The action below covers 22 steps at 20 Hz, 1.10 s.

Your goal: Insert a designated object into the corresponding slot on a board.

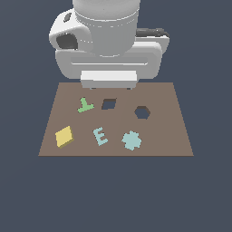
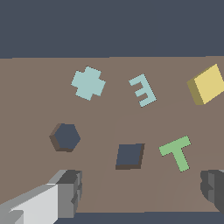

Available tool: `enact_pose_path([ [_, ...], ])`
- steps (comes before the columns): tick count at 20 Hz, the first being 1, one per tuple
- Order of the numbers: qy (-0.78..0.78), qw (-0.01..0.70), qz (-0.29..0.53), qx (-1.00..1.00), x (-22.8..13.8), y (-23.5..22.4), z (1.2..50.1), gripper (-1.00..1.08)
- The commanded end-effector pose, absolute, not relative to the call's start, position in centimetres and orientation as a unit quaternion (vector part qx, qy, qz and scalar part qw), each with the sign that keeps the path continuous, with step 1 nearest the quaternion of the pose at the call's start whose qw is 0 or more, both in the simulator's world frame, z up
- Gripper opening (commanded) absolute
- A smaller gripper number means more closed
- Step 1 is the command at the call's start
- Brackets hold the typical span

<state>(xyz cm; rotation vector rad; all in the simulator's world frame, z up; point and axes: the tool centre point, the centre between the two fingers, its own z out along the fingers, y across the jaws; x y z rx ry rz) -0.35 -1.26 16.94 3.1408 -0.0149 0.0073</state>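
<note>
The jaws stand wide apart with nothing between them. In the wrist view one grey finger [image 2: 70,188] shows at one lower corner and the dark tip of the other at the opposite edge, so the gripper [image 2: 142,190] hangs above the brown board [image 2: 35,109] without touching any piece. In the exterior view the arm's white body hides the fingers; it sits over the board's far edge.

Closest to the jaws is the diamond slot [image 2: 130,155], a dark rhombus cut-out with nothing in it. Beside it on one side lies a green T piece [image 2: 177,151], flat on the board; on the other side is a dark hexagonal hole [image 2: 65,137], also unfilled.

Further out, in the row nearer the exterior camera, lie three pieces. The yellow diamond block [image 1: 64,136] rests flat on the board near the front corner at the exterior view's left, well apart from its slot [image 1: 108,103], which is in the far row toward the middle. The block's long axis runs diagonally, from its front-left corner to its far-right corner in the exterior view, at an angle to the slot's own slant. A pale teal E [image 1: 100,135] lies in the middle of that row, and a teal cross-shaped piece [image 1: 132,140] sits toward the exterior view's right, in front of the hexagonal hole [image 1: 142,112].
</note>
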Motion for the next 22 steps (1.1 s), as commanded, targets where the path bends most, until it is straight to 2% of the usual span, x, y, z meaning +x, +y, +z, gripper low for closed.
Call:
enact_pose_path([
  [1, -0.005, 0.000, 0.002, 1.000, -0.4, -1.3, 16.9, 1.00],
  [11, -0.047, 0.001, 0.002, 0.999, 1.0, -2.1, 15.9, 1.00],
  [22, -0.202, 0.001, 0.002, 0.979, 5.4, -6.3, 11.9, 1.00],
])
